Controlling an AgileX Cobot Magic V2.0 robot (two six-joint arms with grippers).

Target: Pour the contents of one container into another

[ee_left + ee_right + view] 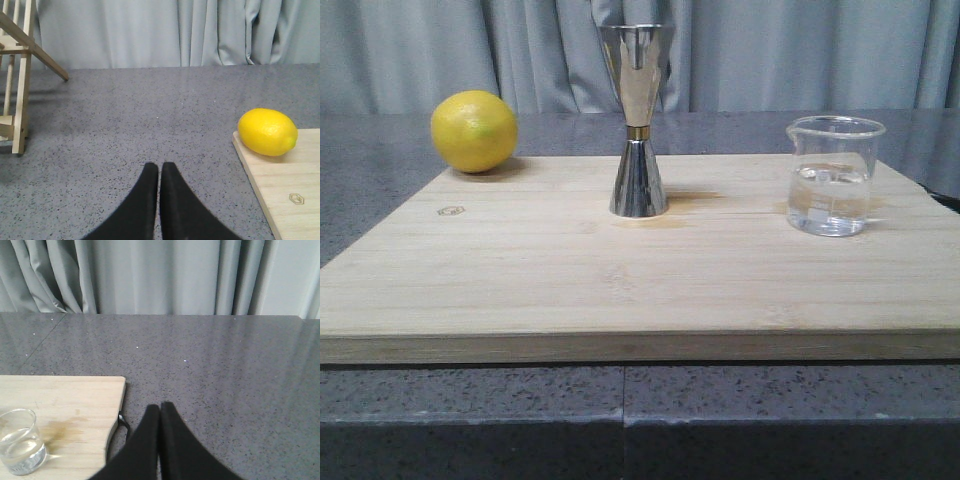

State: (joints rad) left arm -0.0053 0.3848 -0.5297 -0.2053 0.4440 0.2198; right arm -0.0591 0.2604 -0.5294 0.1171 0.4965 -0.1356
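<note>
On the wooden board [520, 280] lying across the grey speckled counter [380, 160], the steel jigger [638, 120] stands upright near the middle of the far edge, a thin gold band at its narrow waist. Toward the board's far right corner sits the clear glass beaker [832, 175], upright, about half full of clear liquid, well apart from the jigger. A yellow lemon [474, 131] rests at the far left corner, just at the board's edge. Neither arm shows from the front. The left gripper [160, 167] hangs over bare counter off the board's left side, its black fingers pressed together on nothing. The right gripper [160, 407] is likewise closed and empty, over the counter beyond the board's right edge, near the beaker. A wooden rack [15, 75] stands on the counter further left.
</note>
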